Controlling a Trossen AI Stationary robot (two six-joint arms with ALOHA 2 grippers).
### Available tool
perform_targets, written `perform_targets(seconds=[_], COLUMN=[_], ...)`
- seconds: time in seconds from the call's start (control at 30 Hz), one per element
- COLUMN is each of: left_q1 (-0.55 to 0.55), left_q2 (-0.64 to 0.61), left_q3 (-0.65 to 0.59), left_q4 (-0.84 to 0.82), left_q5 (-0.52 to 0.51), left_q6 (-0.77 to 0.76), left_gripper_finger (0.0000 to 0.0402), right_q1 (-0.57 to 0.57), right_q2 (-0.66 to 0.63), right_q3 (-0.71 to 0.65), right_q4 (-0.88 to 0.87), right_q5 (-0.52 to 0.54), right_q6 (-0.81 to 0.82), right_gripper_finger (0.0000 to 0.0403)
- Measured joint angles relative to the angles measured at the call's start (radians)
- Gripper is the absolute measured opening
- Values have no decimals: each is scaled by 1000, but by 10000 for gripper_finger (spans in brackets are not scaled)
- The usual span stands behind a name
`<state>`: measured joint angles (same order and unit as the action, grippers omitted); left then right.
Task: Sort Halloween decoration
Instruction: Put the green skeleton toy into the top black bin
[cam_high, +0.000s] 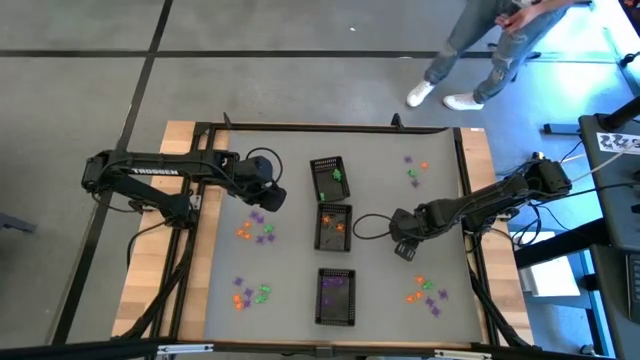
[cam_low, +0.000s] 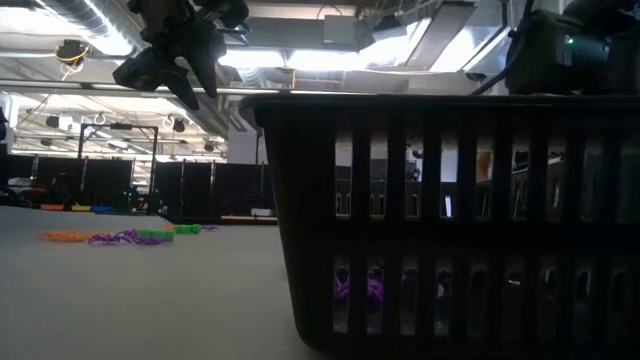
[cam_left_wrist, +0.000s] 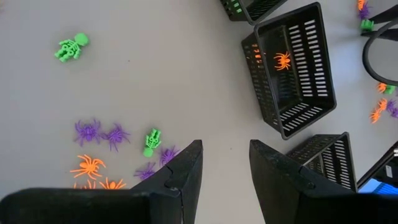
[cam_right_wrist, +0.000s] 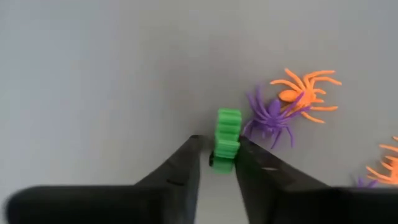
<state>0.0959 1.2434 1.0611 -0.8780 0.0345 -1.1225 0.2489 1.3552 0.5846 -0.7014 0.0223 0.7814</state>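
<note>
1. a green trinket (cam_right_wrist: 226, 138) sits pinched between the right gripper's (cam_right_wrist: 217, 163) narrowed fingers, above the grey table (cam_high: 290, 260), right of the middle tray (cam_high: 334, 227).
2. a purple spider (cam_right_wrist: 272, 116) and orange spider (cam_right_wrist: 305, 90) lie below it.
3. left gripper (cam_left_wrist: 225, 163) hovers half-open, empty, over spiders and skeletons.

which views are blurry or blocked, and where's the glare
Low view: a black mesh tray right at the lens blocks most of the frame, and ceiling lights glare behind it. Right wrist view: the fingers are soft, the green trinket between them sharper. High view: blue glare at the right edge. Left wrist view: sharp, evenly lit.
</note>
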Motion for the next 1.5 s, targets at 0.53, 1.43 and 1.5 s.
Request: perform_targets(seconds=[0.53, 1.43, 1.5], left_q1=[0, 0, 0], left_q2=[0, 0, 0], left_q3=[0, 0, 0], left_q4=[0, 0, 0], left_q5=[0, 0, 0], left_q6=[0, 0, 0], left_gripper_finger=[124, 124, 124], right_q1=[0, -501, -499], right_q2=[1, 138, 138], right_q3=[192, 238, 238], right_q4=[-120, 666, 697], right_q5=[77, 75, 69], right_q6=[-85, -545, -557], right_gripper_finger=[26, 116, 145])
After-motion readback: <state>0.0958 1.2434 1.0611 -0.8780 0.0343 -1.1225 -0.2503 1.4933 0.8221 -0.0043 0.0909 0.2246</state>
